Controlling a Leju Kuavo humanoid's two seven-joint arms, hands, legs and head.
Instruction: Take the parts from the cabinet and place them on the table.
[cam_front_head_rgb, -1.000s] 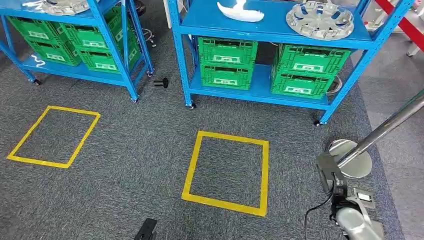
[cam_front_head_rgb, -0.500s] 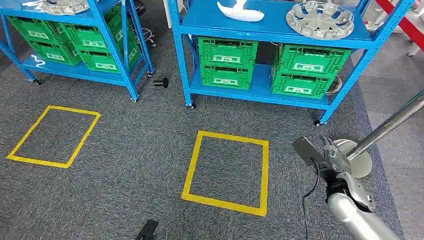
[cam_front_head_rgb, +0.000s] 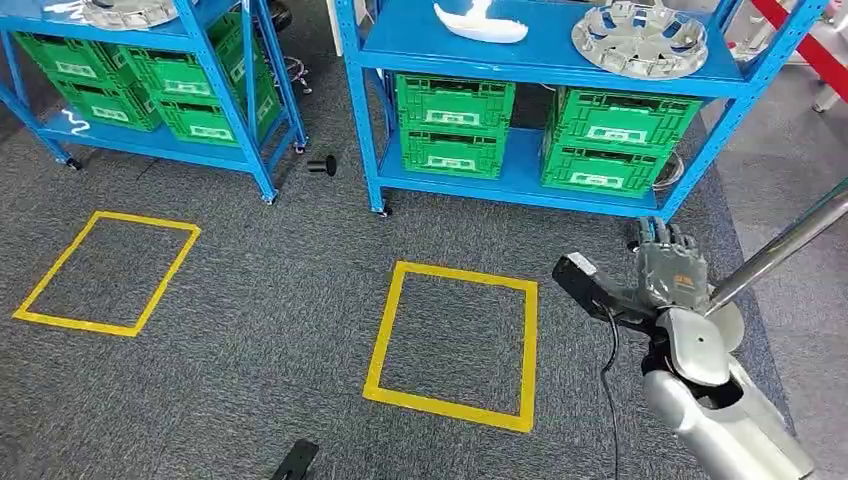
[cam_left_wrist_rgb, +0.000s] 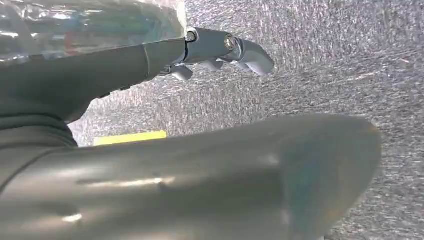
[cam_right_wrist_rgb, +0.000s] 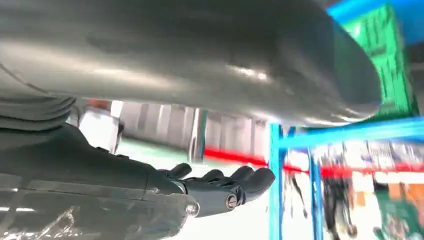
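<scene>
On the top shelf of the blue cabinet (cam_front_head_rgb: 470, 55) straight ahead lie a white curved part (cam_front_head_rgb: 482, 24) and a silver wheel cover (cam_front_head_rgb: 640, 40). My right hand (cam_front_head_rgb: 671, 268) is raised at the lower right, below that shelf and short of the cabinet's right leg, fingers held straight, holding nothing. In the right wrist view the right hand (cam_right_wrist_rgb: 220, 189) shows its fingers stretched out toward the blue frame. My left hand (cam_left_wrist_rgb: 222, 47) hangs over grey carpet with its fingers extended and nothing in them.
A second blue cabinet (cam_front_head_rgb: 215, 60) at the left carries another silver wheel cover (cam_front_head_rgb: 128, 12). Green crates (cam_front_head_rgb: 455, 125) fill the lower shelves. Two yellow tape squares (cam_front_head_rgb: 452, 345) mark the carpet. A silver pole with a round base (cam_front_head_rgb: 735, 325) stands at the right, and a small black object (cam_front_head_rgb: 322, 165) lies between the cabinets.
My right arm has swung up and forward from the bottom right corner, and the hand now stands higher, near the cabinet's right leg. The shelves and parts are unchanged.
</scene>
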